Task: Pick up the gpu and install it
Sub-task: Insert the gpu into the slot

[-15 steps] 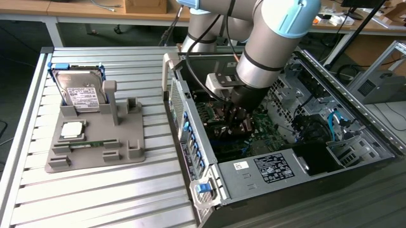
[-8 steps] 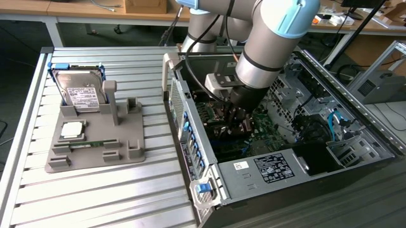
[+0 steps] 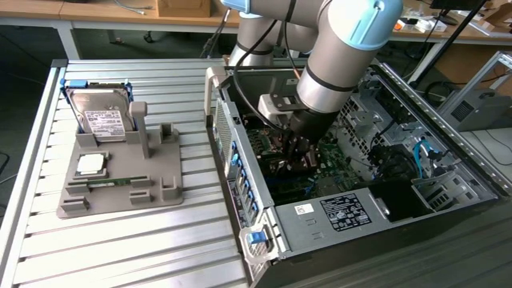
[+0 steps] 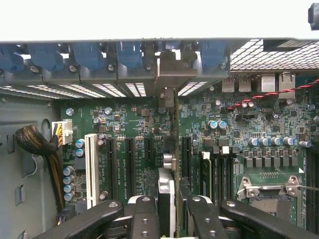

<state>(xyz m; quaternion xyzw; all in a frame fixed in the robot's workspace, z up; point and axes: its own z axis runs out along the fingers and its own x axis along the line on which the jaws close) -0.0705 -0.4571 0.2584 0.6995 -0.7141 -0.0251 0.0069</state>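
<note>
Ribbed aluminium table [image 3: 120, 252] fills the foreground, with cluttered workbenches behind it. On the exterior view's left a grey moulded parts holder [image 3: 120, 180] sits on the slats, carrying a silver hard drive with a white label [image 3: 102, 120] standing up at the back, a square silver processor chip [image 3: 90, 163] lying flat, and a narrow green memory stick [image 3: 119, 180] set on edge. On the exterior view's right lies an open black computer case [image 3: 384, 198] with its green motherboard [image 4: 134, 124] exposed.

From where I stand the grey and blue robot arm [image 3: 336, 54] reaches down into the case, and its black gripper [image 4: 167, 209] hangs just above the board. The black fingers [image 4: 144, 216] are pressed in on a thin dark gpu card [image 4: 166, 184], seen edge-on between them. The card stands upright over the row of black expansion slots [image 4: 130, 159], its silver end bracket [image 4: 167, 74] up against the case's rear slot openings near the blue latches [image 4: 89, 52].
</note>
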